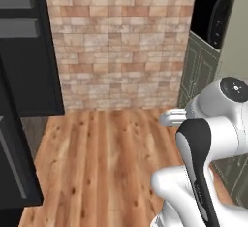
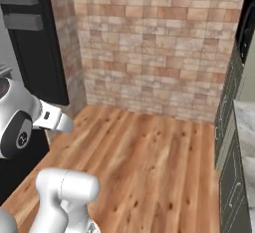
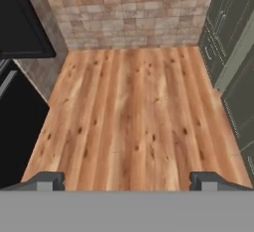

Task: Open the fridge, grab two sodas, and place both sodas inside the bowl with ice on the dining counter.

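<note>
The gripper (image 3: 127,180) points down at bare wood floor (image 3: 134,122), jaws spread wide w/ nothing between them. The fridge (image 1: 22,90) is the tall black mass off to the robot's left, filling the left edge of the left base view and showing as black panels on the left of the hand view. So the hand isn't facing it; I'd say the arm or base needs to swing left before any reach into the open fridge. A long grey strip runs up-and-down on the near black panel (image 1: 12,160), prob. a handle, long axis vertical, so the jaws would need to close across it sideways. The brick wall (image 2: 159,43) is straight ahead, green cabinets (image 3: 225,32) to the right. No cans, bowl or dining counter to point at from here. No brand or writing readable anywhere.
</note>
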